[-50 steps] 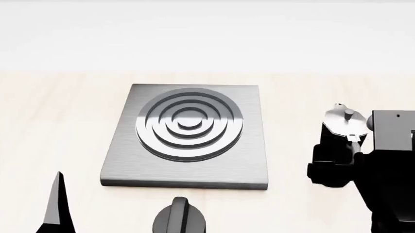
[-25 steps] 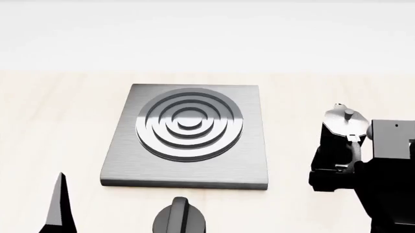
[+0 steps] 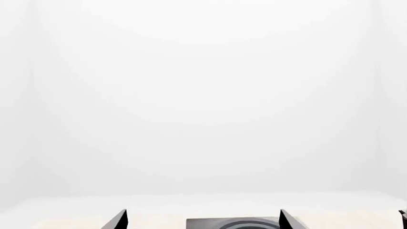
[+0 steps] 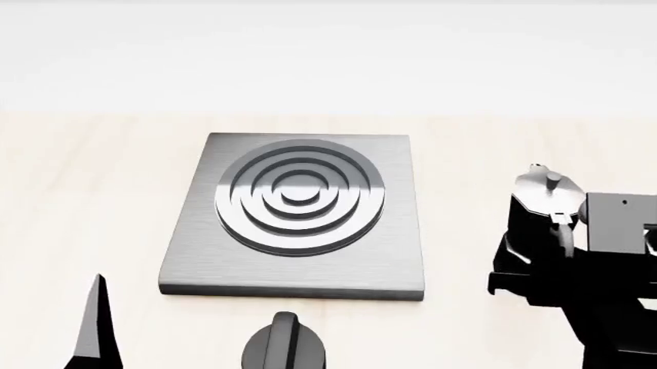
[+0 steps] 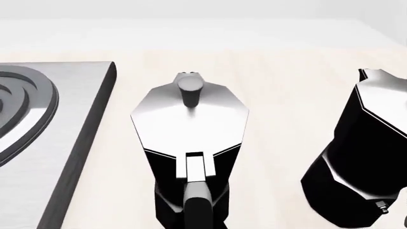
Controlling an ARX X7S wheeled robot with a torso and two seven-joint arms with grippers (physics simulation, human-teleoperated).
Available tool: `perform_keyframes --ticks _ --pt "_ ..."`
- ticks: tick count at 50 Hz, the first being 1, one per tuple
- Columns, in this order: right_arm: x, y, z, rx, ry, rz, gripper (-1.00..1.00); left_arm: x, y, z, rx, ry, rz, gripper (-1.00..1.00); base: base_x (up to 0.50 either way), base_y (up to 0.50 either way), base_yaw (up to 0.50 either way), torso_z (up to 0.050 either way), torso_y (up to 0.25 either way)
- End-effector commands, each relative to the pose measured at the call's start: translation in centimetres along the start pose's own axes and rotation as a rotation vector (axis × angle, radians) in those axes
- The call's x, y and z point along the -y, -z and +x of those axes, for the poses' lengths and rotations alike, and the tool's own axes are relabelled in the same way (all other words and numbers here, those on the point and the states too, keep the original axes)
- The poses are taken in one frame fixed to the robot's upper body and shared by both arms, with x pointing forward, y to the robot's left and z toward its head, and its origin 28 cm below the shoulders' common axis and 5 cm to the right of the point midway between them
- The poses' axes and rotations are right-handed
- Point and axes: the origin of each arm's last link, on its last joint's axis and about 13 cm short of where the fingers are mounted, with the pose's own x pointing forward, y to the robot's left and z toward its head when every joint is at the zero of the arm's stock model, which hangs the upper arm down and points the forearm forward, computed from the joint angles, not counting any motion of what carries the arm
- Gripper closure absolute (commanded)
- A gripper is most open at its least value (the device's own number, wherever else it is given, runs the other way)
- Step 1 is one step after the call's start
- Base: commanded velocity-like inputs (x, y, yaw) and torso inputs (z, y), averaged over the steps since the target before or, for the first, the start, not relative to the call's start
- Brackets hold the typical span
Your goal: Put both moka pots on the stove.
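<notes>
Right pincer, head view: my right pincer (image 4: 534,280) sits low at the near right, just in front of the moka pot (image 4: 541,207), around its handle side; whether it is clenched or released I cannot tell, since black body hides the tips.
Change, head view: against the picture half a second back, my right arm's boxy housing has shifted slightly and the dark mass by the pot has spread a little lower; pot and stove have not moved.
Left pincer, head view: only one thin black wedge of my left pincer (image 4: 95,327) shows at the near left.
Stove, head view: the stove (image 4: 195,231) is a flat square slab of brushed grey metal with raised concentric rings, lying left of the pot and apart from it.
Knob, head view: a squat black round knob (image 4: 285,347) with a ridge sits near the stove's near edge.
Table, head view: the table (image 4: 82,192) is pale, faintly grained wood.
Left wrist view: two pointed black fingertips (image 3: 118,220) stand wide apart, released, with the stove's far strip between them.
Right wrist view: the near pot shows a faceted black body, glossy silver lid, small knob and black handle; the second moka pot (image 5: 359,157) stands to its right, tilted in the picture, untouched.
</notes>
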Motion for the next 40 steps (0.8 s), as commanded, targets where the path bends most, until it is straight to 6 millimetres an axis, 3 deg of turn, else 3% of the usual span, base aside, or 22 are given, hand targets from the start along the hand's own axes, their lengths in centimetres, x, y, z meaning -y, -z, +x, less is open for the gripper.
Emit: perform_keyframes --ticks 1,18,29,40 --pt "0.0 -0.1 -0.1 0.007 -0.001 -0.011 1.00 0.0 0.0 0.0 0.001 0.001 -0.001 -1.00 0.00 0.00 0.00 0.000 0.000" --pt "0.0 -0.2 -0.2 0.034 0.009 -0.016 1.00 0.0 0.0 0.0 -0.001 0.001 -0.001 -1.00 0.00 0.00 0.00 0.000 0.000" --pt "-0.5 -1.5 -1.1 0.135 0.024 -0.037 1.00 0.0 0.0 0.0 0.000 0.003 0.003 -1.00 0.00 0.00 0.00 0.000 0.001" --pt "-1.6 -4.2 -3.1 0.243 -0.006 -0.089 1.00 0.0 -0.1 0.0 -0.001 0.000 0.002 -1.00 0.00 0.00 0.00 0.000 0.001"
